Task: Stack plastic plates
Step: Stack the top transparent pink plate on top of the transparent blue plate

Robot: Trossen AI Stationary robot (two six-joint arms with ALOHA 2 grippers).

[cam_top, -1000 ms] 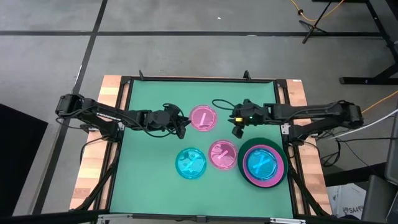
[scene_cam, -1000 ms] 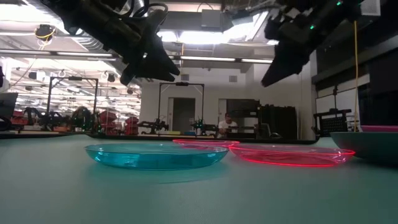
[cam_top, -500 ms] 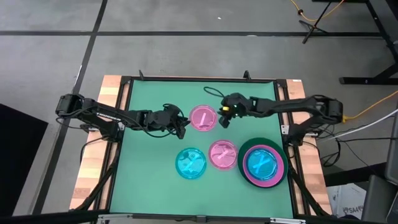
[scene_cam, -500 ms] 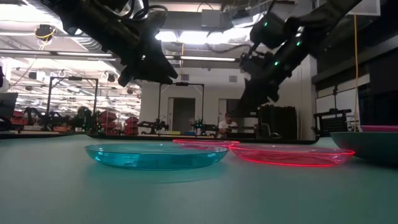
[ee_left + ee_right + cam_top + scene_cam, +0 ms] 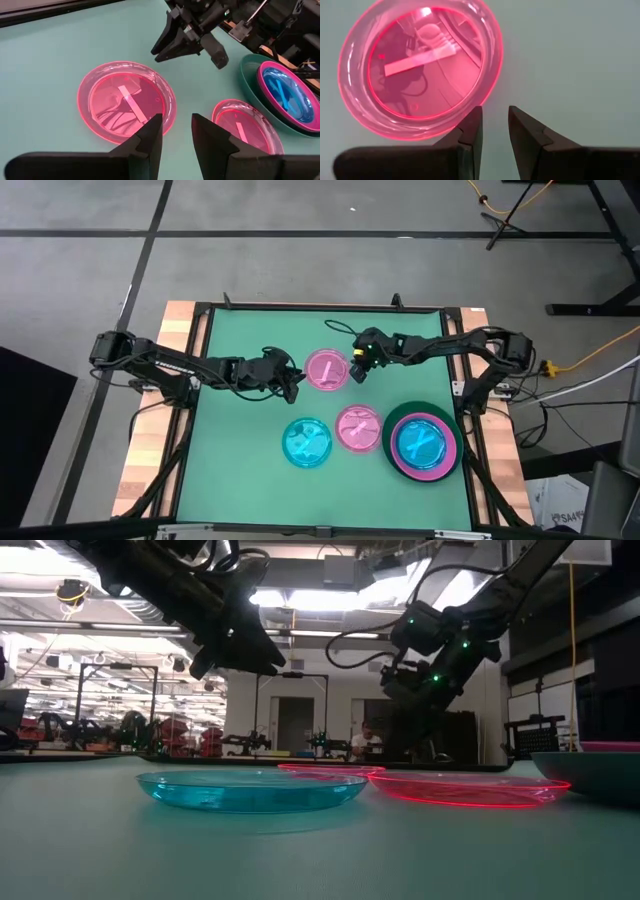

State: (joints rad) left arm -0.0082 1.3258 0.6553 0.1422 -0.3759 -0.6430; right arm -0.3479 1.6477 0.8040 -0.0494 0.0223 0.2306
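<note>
While three small plates lie single, the stack (image 5: 423,444) at the near right holds green, pink and cyan | right gripper (image 5: 354,370), fingers narrowly apart and empty, beside far pink plate (image 5: 327,370) | left gripper (image 5: 294,386) waits narrowly apart opposite | cyan plate (image 5: 306,443) and near pink plate (image 5: 357,428) still to stack.

Overhead view evenly lit, sharp, only soft shadows under the arms on the green table (image 5: 240,440). Low view backlit: bright ceiling lights (image 5: 330,598) blow out, arms mostly silhouettes, room behind slightly soft. Translucent pink plate (image 5: 420,70) glows w/ bright rim glare in right wrist view; fingers (image 5: 470,145) dark, underexposed. Left wrist view bright, slightly blurred near fingers (image 5: 145,145).
</note>
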